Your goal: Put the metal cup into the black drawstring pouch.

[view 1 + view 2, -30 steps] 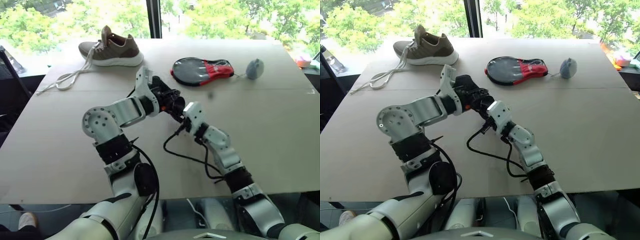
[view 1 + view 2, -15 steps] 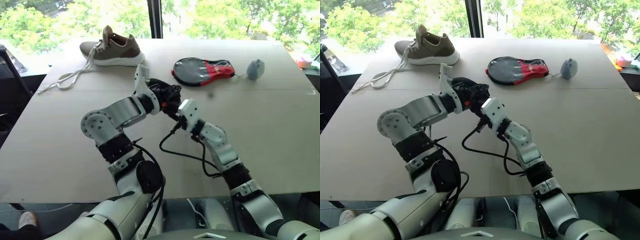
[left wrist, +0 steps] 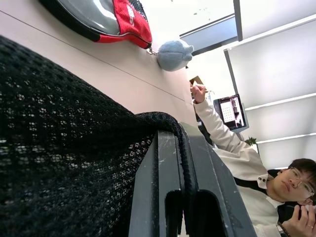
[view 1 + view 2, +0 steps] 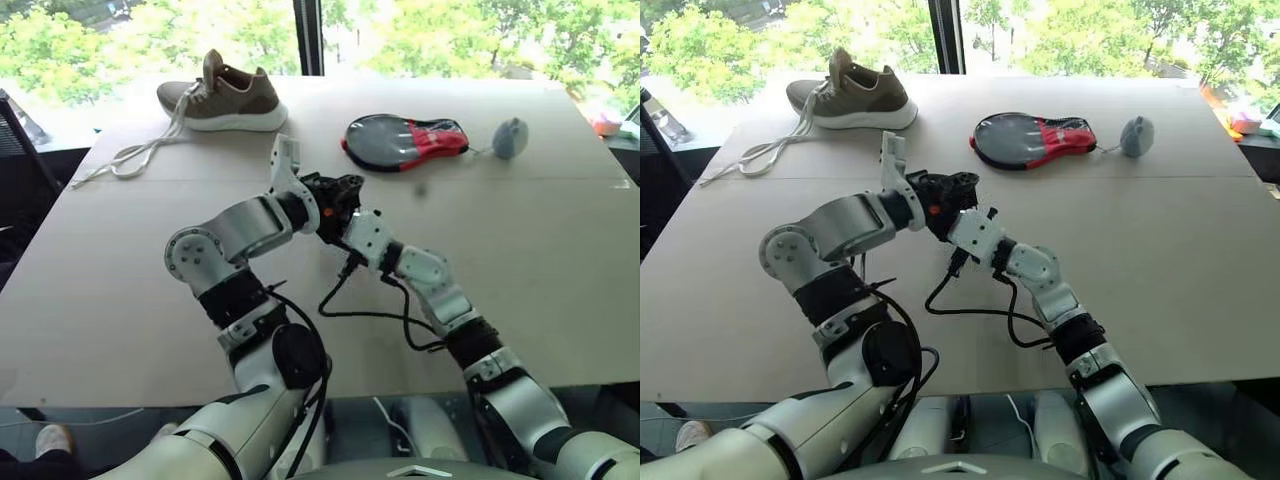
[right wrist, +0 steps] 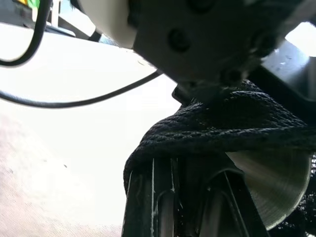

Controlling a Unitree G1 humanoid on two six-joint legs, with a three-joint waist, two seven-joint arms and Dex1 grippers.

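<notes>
Metal cup (image 5: 274, 190) sits partly inside the black drawstring pouch (image 3: 59, 148), which the left gripper (image 3: 180, 197) and right gripper (image 5: 190, 197) each pinch by the mesh rim above the table (image 4: 560, 250), apparently holding the mouth open.

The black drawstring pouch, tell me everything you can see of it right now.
The black drawstring pouch is soft, open-weave black mesh fabric, bunched and held up off the table between both arms. The left gripper is shut on its edge, and the right gripper is shut on another fold. The metal cup shows shiny beside the mesh, seemingly inside. In the head views it is a dark bundle.
</notes>
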